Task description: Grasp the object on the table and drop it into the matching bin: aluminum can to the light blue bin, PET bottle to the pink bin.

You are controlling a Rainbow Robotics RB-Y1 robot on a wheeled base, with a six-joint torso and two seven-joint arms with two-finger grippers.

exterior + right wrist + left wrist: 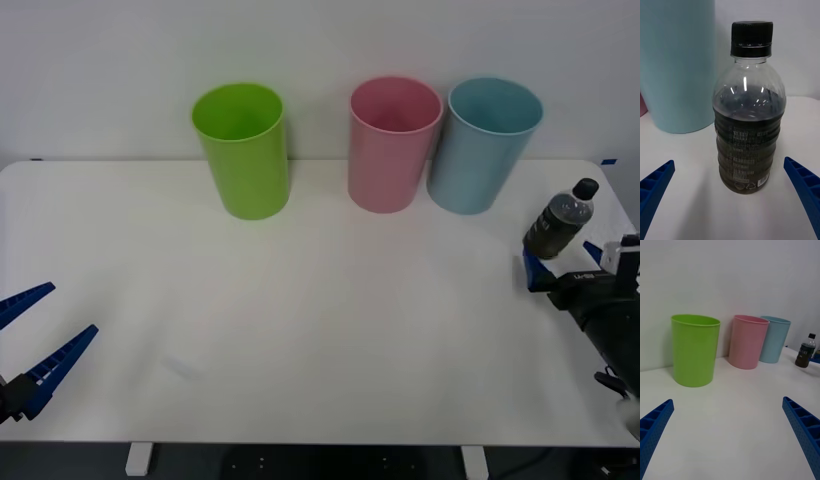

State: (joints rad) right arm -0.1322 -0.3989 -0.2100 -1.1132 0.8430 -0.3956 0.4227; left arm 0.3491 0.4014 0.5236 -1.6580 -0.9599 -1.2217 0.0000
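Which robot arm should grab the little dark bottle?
Right. The right gripper sits open beside the small dark plastic bottle with a black cap, fingers either side. The left gripper waits open across the white table.

PET bottle (560, 220) upright | table (300, 330) right edge | near light blue bin (482, 148)

Two blue fingers are seen on the left gripper (35, 340), long and thin, with small square holes along them. A black part is seen at their base. The right gripper (560, 262) is made of blue ribbed fingers on a black body with a white piece and thin black cables.
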